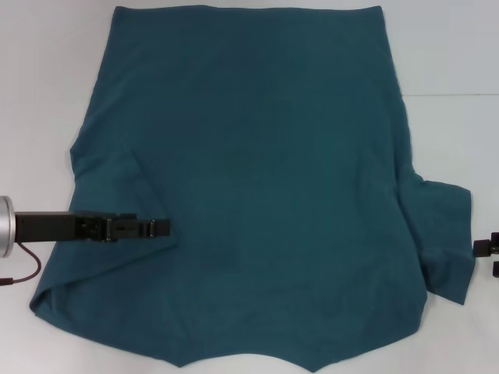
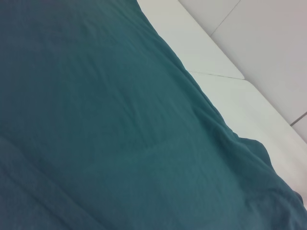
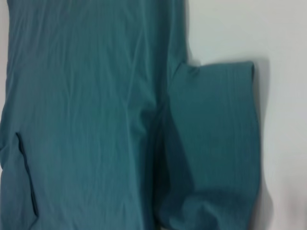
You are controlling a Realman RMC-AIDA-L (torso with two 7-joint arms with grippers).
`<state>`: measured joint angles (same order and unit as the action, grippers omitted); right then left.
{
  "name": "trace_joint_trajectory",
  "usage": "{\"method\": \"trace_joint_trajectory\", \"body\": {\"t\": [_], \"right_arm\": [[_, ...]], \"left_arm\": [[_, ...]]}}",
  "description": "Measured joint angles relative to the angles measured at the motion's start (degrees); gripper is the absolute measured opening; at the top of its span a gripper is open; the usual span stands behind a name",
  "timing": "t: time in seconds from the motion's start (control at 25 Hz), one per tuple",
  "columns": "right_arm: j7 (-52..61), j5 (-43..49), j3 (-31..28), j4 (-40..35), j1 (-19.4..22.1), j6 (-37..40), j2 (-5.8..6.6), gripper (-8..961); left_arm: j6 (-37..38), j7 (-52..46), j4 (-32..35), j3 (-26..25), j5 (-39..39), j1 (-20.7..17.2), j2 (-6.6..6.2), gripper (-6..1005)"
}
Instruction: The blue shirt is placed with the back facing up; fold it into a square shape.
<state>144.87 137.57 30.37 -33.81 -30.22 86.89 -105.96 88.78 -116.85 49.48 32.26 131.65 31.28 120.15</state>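
Note:
The blue shirt (image 1: 265,195) lies spread flat on the white table, with its hem at the far side and its collar end at the near edge. Its left sleeve (image 1: 109,187) is folded inward over the body. My left gripper (image 1: 162,227) reaches in from the left, low over the folded sleeve's inner edge. The right sleeve (image 1: 448,234) lies spread outward. My right gripper (image 1: 485,248) shows only partly at the right edge, just beside that sleeve. The shirt fills most of the left wrist view (image 2: 105,134). The right wrist view shows the shirt body (image 3: 86,120) and the right sleeve (image 3: 216,143).
The white table (image 1: 47,78) shows bare on both sides of the shirt. A thin seam line (image 1: 452,95) crosses it at the far right. A red cable (image 1: 27,269) hangs from my left arm near the shirt's near left corner.

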Motion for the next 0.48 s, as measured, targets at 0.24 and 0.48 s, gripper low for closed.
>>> {"method": "trace_joint_trajectory", "body": {"t": [0.24, 0.48], "right_arm": [[0.5, 0.1, -0.1, 1.3, 0.1, -1.3, -0.17, 543], [0.8, 0.1, -0.5, 1.5, 0.0, -2.3, -0.86, 540]], "left_arm": [[-0.5, 0.0, 0.0, 0.0, 0.2, -0.2, -0.01, 961], [-0.8, 0.0, 0.0, 0.0, 0.3, -0.5, -0.01, 961]]}}
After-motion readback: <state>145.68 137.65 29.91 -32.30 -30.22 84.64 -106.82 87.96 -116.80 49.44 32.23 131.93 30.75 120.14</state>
